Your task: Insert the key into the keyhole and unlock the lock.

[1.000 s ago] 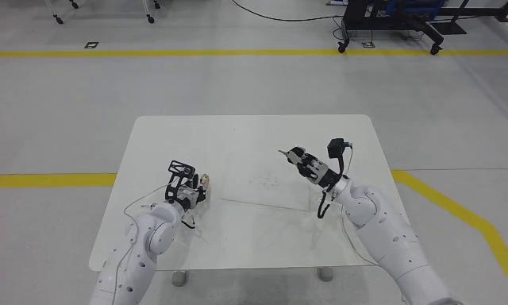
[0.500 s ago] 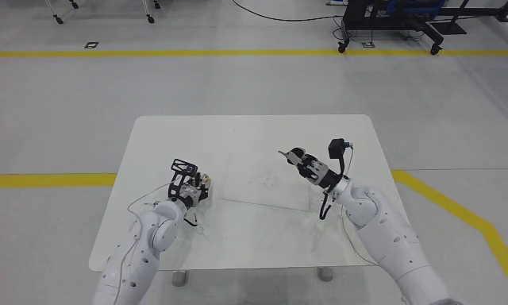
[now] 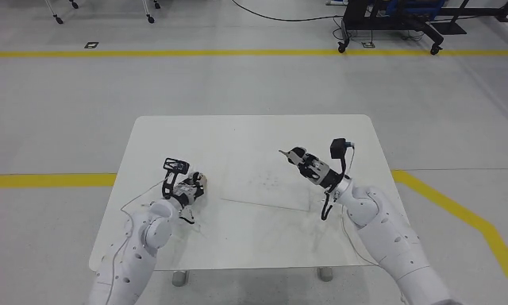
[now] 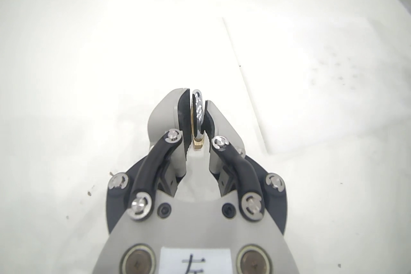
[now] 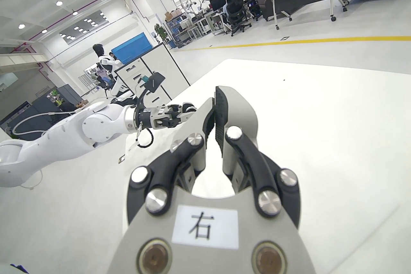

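Note:
A small padlock [image 4: 196,119] with a brass body and a chrome shackle stands edgewise between the pads of my left gripper [image 4: 195,105], which is shut on it just above the white table. In the top view that gripper [image 3: 198,182] is at the table's left side, with the lock [image 3: 203,179] showing as a brassy spot at its tip. My right gripper [image 3: 294,156] is held above the table's right half, pointing left. A thin key [image 3: 282,153] sticks out from its tip. In the right wrist view its fingers [image 5: 221,114] are pressed together and hide the key.
The white table [image 3: 254,130] has a thin flat sheet whose edge [image 4: 244,79] runs beside the left gripper. The left arm [image 5: 96,124] shows farther off in the right wrist view. Grey floor with yellow lines surrounds the table.
My left gripper has shifted a little to the left with the lock in it. The right arm has stayed where it was.

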